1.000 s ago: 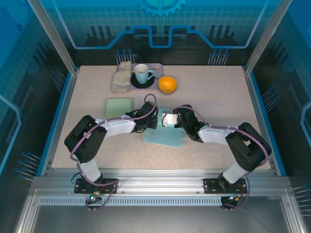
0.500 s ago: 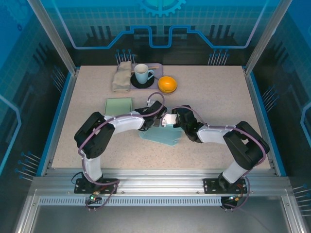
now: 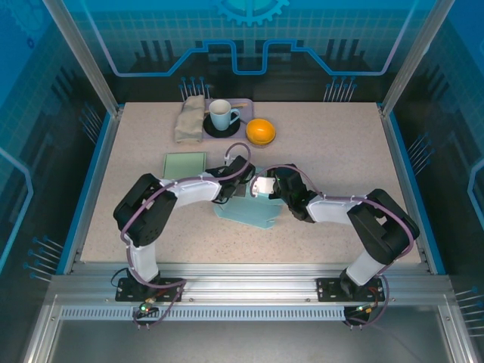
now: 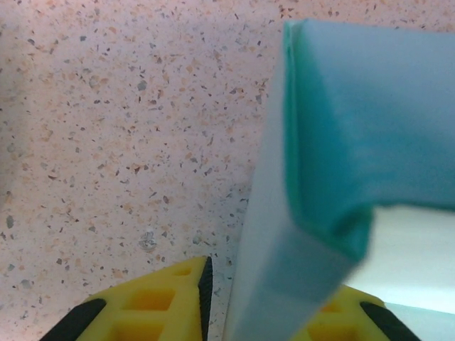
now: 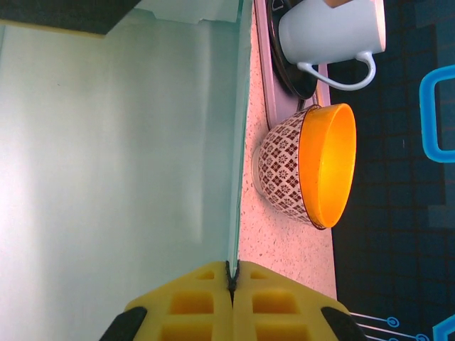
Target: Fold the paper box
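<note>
Our right gripper [image 5: 232,284] pinched tight on the paper box [image 3: 249,209] panel's edge, our left gripper [image 4: 249,302] straddling a folded flap, fingers apart, bowl [image 5: 313,165] nearby.

Both arms have glossy black joint housings and white forearm links. A purple-grey cable loops along each arm from base to wrist. Black base plates are bolted to the aluminium rail. The left gripper [image 4: 270,312] and right gripper [image 5: 232,298] carry yellow ribbed fingers with black edge strips.
</note>
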You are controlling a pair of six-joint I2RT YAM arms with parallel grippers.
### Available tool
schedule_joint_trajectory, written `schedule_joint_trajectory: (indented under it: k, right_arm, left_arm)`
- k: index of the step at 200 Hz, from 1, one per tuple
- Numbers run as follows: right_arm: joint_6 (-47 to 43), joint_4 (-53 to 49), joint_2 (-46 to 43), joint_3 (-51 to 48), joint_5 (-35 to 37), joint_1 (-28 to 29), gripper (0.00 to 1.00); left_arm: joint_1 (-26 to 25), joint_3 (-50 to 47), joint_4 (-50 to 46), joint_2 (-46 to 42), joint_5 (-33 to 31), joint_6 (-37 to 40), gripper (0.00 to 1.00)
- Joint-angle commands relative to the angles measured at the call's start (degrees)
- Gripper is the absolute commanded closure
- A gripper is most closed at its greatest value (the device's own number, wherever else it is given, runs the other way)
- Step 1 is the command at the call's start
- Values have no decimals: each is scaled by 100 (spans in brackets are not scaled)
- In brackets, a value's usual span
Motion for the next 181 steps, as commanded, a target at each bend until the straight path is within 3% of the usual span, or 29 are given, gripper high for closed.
schedule_joint_trajectory:
  k: [1, 55, 93, 118, 151, 181]
  right_arm:
    - [121, -401, -11, -167, -86, 7, 100]
    - [110, -405, -1, -158, -94, 5, 100]
    - [96, -389, -11, -166, -95, 32, 100]
    - [49, -398, -27, -172, -77, 64, 100]
    - [-5, -402, -55, -192, -90, 75, 100]
    - [-2, -435, -132, -244, -356, 68, 100]
  left_arm:
    - [235, -43, -345, -64, 88, -43, 73]
    - [311, -191, -194, -721, 833, 277, 59]
    - [332, -276, -76, -952, 1041, 429, 56]
    - [364, -269, -37, -874, 967, 514, 57]
    - [395, -234, 75, -657, 894, 648, 69]
    - [401, -294, 416, -464, 982, 760, 73]
